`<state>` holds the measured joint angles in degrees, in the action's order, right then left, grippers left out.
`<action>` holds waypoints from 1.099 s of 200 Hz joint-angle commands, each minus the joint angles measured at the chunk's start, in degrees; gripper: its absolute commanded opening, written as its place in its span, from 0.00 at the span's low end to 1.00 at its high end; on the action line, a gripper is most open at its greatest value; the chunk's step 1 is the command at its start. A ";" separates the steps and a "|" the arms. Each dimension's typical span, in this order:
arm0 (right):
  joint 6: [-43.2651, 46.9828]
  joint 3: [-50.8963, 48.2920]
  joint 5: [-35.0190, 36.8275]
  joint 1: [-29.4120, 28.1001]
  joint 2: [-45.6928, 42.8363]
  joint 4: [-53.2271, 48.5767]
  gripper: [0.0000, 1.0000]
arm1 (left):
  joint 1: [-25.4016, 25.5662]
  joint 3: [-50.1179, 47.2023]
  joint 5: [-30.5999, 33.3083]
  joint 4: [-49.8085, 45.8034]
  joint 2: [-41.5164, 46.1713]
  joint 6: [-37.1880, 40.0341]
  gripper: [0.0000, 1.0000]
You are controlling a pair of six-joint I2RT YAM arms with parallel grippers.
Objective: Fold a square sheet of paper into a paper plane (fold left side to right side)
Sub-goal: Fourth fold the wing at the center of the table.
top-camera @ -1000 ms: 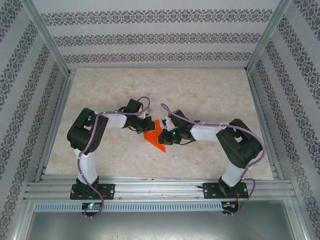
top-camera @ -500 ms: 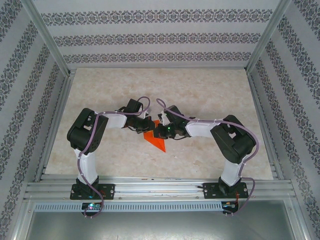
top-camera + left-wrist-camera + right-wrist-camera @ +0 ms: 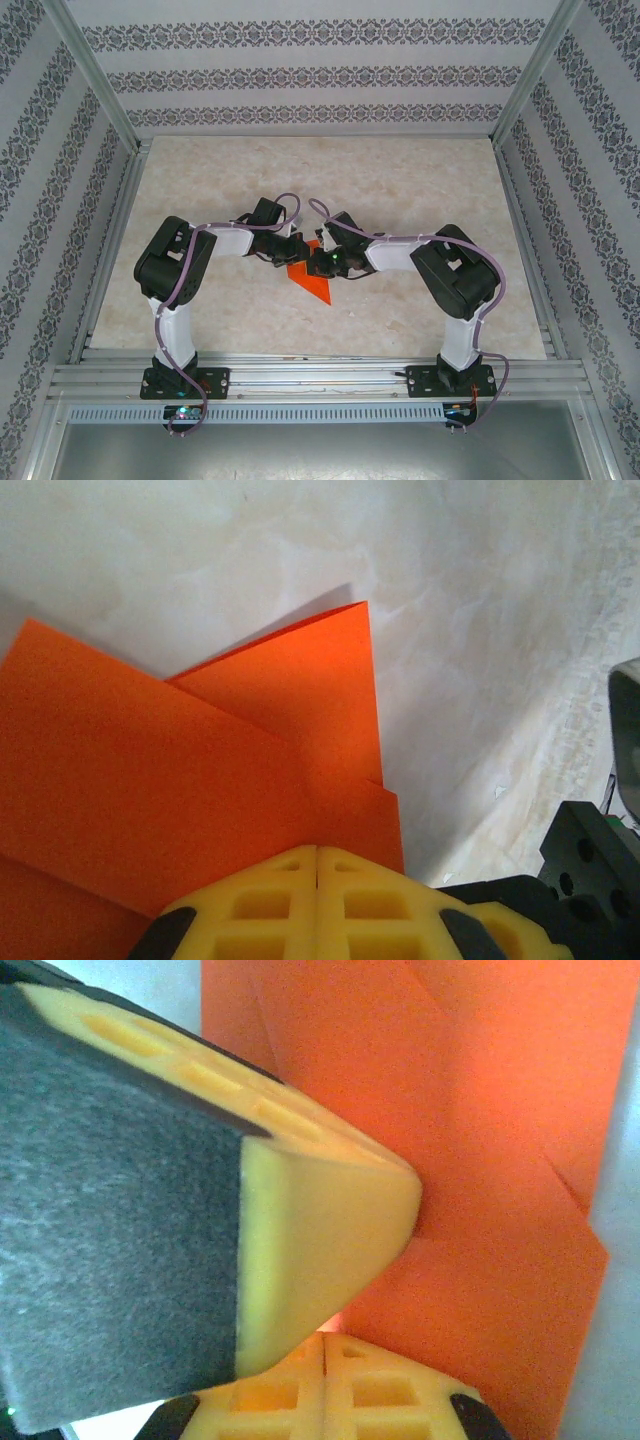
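Note:
The orange sheet of paper (image 3: 314,283) lies flat mid-table, folded into a layered shape with a point toward the near edge. In the left wrist view its overlapping flaps (image 3: 200,770) spread ahead of my left gripper (image 3: 317,850), whose yellow fingers are shut and rest tip-down on the paper. My right gripper (image 3: 323,1338) is also shut, pressing on the paper (image 3: 500,1160) right beside the left gripper's finger (image 3: 320,1210). From above, the left gripper (image 3: 299,251) and the right gripper (image 3: 319,263) meet over the paper's far part and hide it.
The marbled tabletop (image 3: 400,190) is bare around the paper. Patterned walls and an aluminium frame (image 3: 100,80) enclose it, with a rail (image 3: 320,375) along the near edge. The right gripper's black body (image 3: 590,860) sits just right of the left fingers.
The right arm has shifted a little left, bringing its gripper closer until it sits against the left gripper. The left arm and the paper have stayed put.

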<state>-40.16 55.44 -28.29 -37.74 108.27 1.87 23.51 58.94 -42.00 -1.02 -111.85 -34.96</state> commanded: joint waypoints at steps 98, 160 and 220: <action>1.05 -3.24 0.57 -1.20 -0.96 -7.23 0.00 | -0.95 -0.85 3.81 -3.55 -2.40 -0.42 0.00; 0.55 -6.87 -0.09 -1.86 -3.97 -7.71 0.00 | -1.43 -1.01 4.38 -3.94 -2.41 -0.37 0.00; 0.00 -10.78 0.34 -2.36 -6.90 -8.54 0.00 | -1.63 -0.93 4.47 -4.06 -2.40 -0.28 0.00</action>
<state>-40.21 47.99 -27.86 -38.92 102.28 0.86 23.51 58.96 -42.22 -1.30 -111.92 -35.22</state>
